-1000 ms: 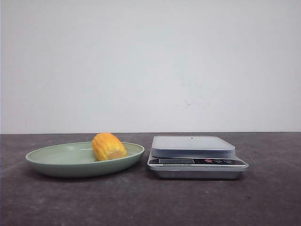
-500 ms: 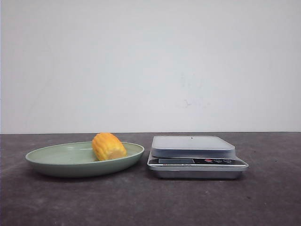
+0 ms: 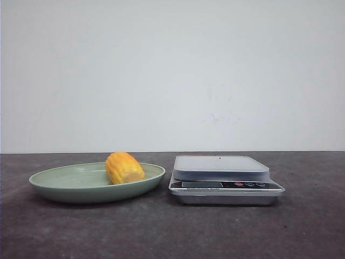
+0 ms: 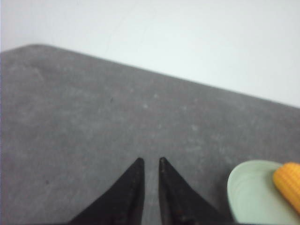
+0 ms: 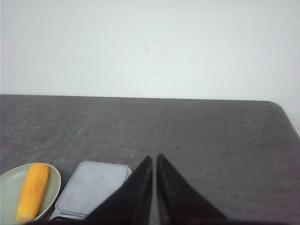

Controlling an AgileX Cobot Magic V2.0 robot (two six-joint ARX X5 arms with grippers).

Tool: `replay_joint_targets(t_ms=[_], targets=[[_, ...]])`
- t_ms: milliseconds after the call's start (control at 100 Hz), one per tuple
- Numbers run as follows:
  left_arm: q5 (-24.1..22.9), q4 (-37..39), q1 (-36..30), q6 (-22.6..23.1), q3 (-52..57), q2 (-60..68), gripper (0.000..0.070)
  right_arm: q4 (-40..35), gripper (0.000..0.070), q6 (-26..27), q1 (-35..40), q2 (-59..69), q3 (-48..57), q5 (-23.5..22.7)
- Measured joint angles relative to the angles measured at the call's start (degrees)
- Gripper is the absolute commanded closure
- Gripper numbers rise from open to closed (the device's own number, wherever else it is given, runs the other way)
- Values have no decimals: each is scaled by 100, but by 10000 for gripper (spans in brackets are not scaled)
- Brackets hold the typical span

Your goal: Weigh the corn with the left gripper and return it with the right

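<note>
The yellow-orange ridged corn cob (image 3: 124, 168) lies on its side inside the shallow, round, pale green plate (image 3: 64, 186), on the plate's 3 o'clock half as the front view shows it, with its paler cut end turned toward the camera. In the right wrist view the corn (image 5: 32, 191) appears longer, stretched lengthwise across the plate (image 5: 7, 192).

The flat silver digital kitchen scale (image 3: 226, 178) stands just beside the plate at its 3 o'clock, apart from it by a narrow gap. Its weighing platform (image 3: 221, 164) carries nothing. A display and small buttons line its front edge. Both items rest on the dark grey matte table (image 3: 172, 232), with a plain white wall (image 3: 172, 75) behind.

Neither arm appears in the front view.

Left gripper (image 4: 149, 161): black tapered fingers nearly pressed together, only a thin gap between the tips, nothing between them; it hangs over bare table, with the plate and corn off to one side.

Right gripper (image 5: 154, 157): fingers likewise drawn close, nothing held; scale and plate lie beside it.
</note>
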Motion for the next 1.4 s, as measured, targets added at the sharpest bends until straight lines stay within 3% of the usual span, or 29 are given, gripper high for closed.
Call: replay_joint_targets(t_ms=[320, 1400], targets=[[586, -374, 251, 254, 0, 2, 682, 0, 690, 0, 0, 0, 0, 0], [605, -590, 254, 448, 0, 4, 682, 0, 690, -68, 0, 0, 0, 37]])
